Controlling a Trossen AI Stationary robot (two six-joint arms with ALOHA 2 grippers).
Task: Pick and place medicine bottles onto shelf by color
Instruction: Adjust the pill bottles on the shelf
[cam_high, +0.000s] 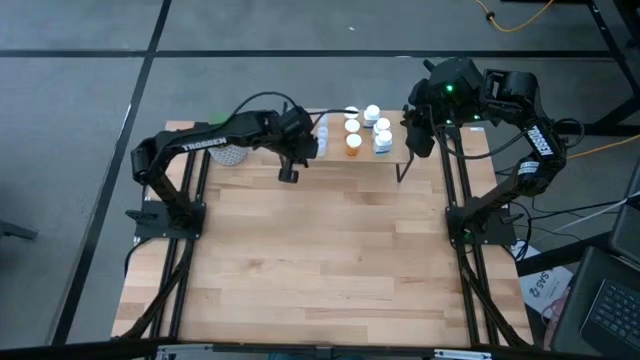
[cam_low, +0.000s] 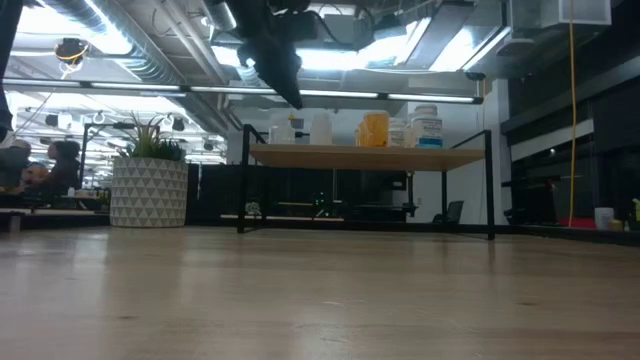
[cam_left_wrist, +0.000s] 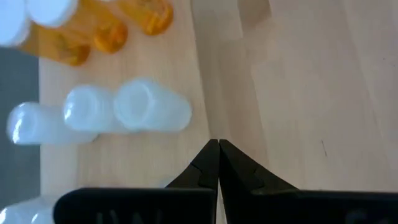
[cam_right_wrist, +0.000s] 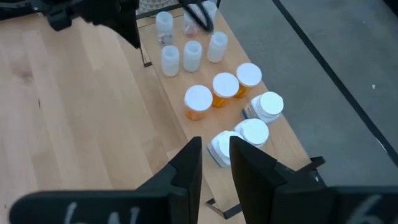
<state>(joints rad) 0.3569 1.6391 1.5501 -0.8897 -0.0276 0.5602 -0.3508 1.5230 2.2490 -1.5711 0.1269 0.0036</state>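
Note:
The shelf stands at the table's far edge on thin black legs. On it stand pale clear bottles at its left, orange bottles with white caps in the middle and white bottles at its right. My left gripper is shut and empty, pointing down in front of the shelf's left end; its wrist view shows the pale bottles and the orange ones just beyond the fingertips. My right gripper is open by a narrow gap and empty, above the shelf's right end, near the white bottles.
A green plant in a white patterned pot stands at the table's far left, under my left arm. The wooden tabletop spreads bare in front of the shelf. The arms' black frames run along the table's left and right edges.

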